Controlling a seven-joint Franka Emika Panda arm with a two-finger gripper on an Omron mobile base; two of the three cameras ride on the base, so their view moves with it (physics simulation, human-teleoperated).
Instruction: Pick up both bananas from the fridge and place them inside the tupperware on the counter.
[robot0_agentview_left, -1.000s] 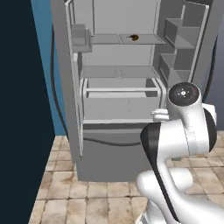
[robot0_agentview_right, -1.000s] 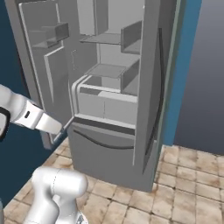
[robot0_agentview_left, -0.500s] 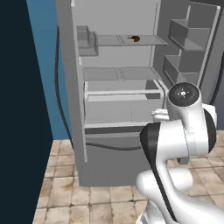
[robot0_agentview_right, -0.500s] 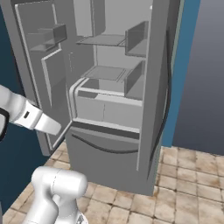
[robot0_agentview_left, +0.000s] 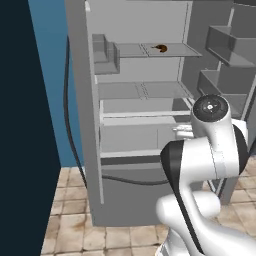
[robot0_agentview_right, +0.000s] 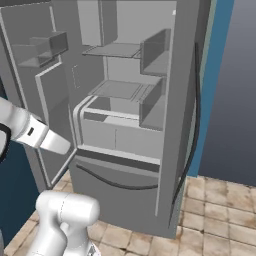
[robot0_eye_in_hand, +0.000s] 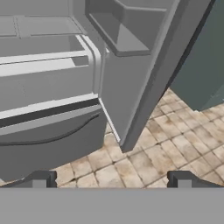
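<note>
Closer now (base nearer) fridge (robot0_agentview_left: 90, 125), banana (robot0_agentview_left: 161, 48)

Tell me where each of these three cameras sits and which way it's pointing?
Left base view: behind the arm to its left, facing the open fridge; a banana lies on the top shelf.
Right base view: behind to its right, facing the same fridge; arm at lower left.
Hand view: on the hand, aimed low at the fridge's drawer, right door and floor; open pincer tips at the bottom.
All three share the fridge.
</note>
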